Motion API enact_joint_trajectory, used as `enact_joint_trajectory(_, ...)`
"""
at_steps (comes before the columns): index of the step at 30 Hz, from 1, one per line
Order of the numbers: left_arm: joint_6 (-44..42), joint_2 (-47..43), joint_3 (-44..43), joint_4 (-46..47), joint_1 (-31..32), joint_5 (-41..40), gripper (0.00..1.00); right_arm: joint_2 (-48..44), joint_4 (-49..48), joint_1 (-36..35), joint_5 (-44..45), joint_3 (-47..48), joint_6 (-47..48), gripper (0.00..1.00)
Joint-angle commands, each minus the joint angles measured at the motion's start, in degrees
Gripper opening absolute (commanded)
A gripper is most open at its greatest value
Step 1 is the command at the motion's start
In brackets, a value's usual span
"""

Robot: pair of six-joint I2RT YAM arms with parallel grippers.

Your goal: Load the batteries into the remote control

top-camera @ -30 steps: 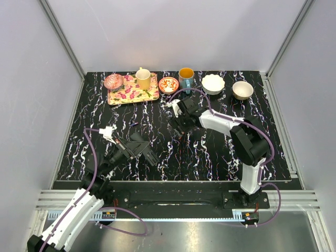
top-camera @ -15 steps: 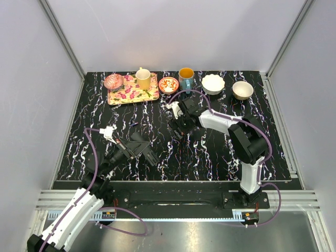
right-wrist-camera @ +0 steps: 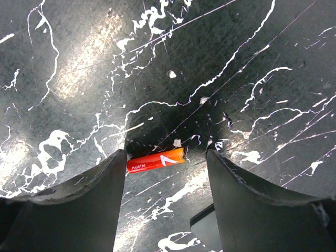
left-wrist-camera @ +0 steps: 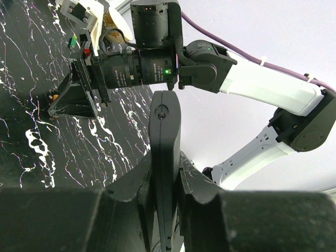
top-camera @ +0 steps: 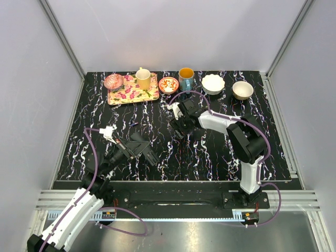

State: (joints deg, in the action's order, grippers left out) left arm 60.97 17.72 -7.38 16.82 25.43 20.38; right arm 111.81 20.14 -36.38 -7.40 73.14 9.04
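Straddling a battery (right-wrist-camera: 156, 160), right claw (right-wrist-camera: 165, 169) gapes; left claw (left-wrist-camera: 165, 181) grips remote control (left-wrist-camera: 164, 128).

High rear overview, two close wrist views, shared table (top-camera: 210, 152).

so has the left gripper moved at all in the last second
No. The left gripper stays put in the top view, at the same gap below the floral tray, shut on the remote control.
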Motion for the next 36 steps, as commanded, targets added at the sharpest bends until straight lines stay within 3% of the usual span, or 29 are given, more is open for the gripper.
enact_joint_trajectory(1,0.3,-0.5,-0.4,3.9,-0.1,0.9,0.00,0.3,-0.6,-0.6,2.1,-1.2,-0.5,0.67)
enact_joint_trajectory(13,1.0,-0.6,0.5,4.9,0.0,1.2,0.00,-0.5,-1.2,-4.0,8.8,-3.8,-2.7,0.59)
enact_joint_trajectory(27,1.3,-1.1,0.7,5.0,-0.1,1.3,0.00,-0.7,-1.2,-4.6,9.6,-3.6,-8.2,0.47)
enact_joint_trajectory(29,1.3,-1.0,0.7,4.9,-0.1,1.3,0.00,-0.9,-1.2,-4.7,9.1,-3.8,-8.5,0.50)
enact_joint_trajectory(32,1.4,-1.2,0.8,5.0,0.0,1.2,0.00,-1.9,-1.4,-4.6,9.4,-4.0,-10.4,0.64)
enact_joint_trajectory(36,1.6,-1.2,0.9,5.2,0.0,1.2,0.00,-3.9,-1.3,-4.7,10.0,-3.6,-15.6,0.70)
